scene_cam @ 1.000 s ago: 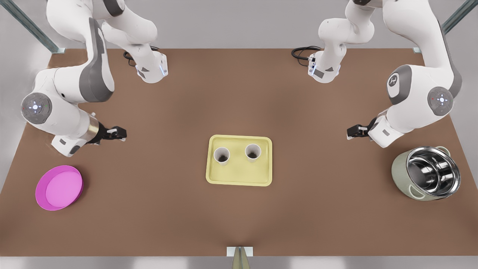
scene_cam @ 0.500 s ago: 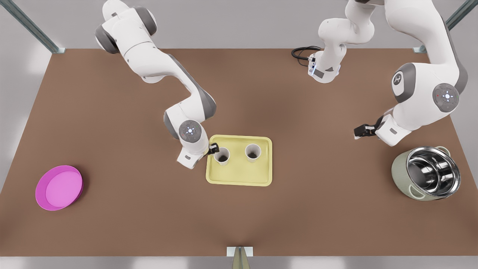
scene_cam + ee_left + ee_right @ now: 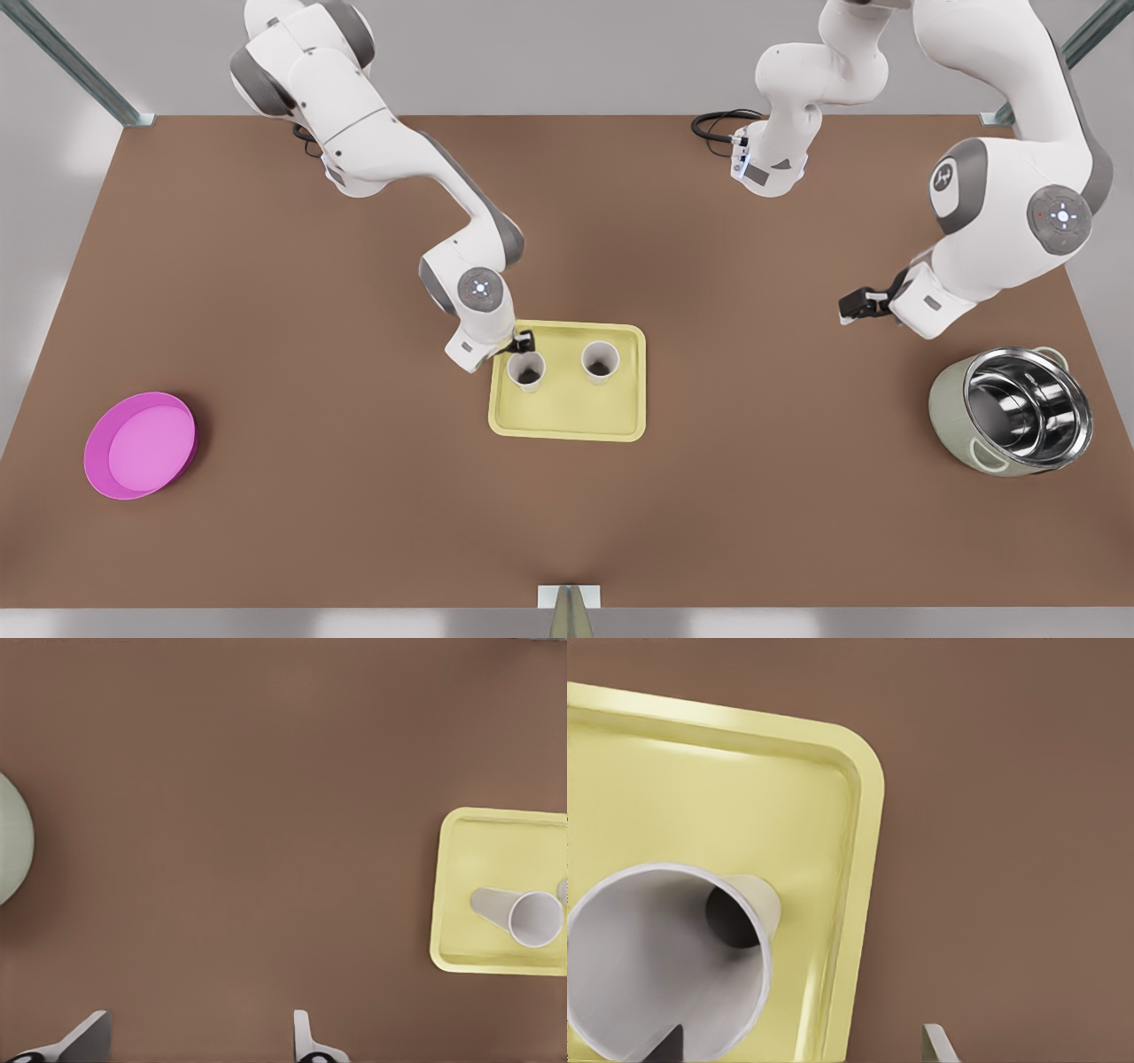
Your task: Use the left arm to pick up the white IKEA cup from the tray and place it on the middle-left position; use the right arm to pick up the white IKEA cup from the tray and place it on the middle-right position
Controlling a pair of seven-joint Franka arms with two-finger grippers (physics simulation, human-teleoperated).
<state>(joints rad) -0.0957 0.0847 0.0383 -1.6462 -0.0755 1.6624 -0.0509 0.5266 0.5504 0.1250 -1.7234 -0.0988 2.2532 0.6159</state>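
Observation:
Two white cups stand upright on the pale yellow tray at the table's middle, one cup toward the front view's left and the other cup toward its right. My right gripper hovers open over the tray's far left corner, just behind the left-hand cup. Its fingertips straddle that cup's wall. My left gripper waits open at the front view's right, far from the tray and the cup. Unmarked brown tabletop lies on both sides of the tray.
A pale green pot with a steel inside stands upright at the front view's right, just in front of my left arm, and its wall shows in the left wrist view. A round magenta dish sits near the table's left front.
My right arm swung from the front view's left side of the table to the tray, then edged back to its far left corner. My left gripper shifted only slightly.

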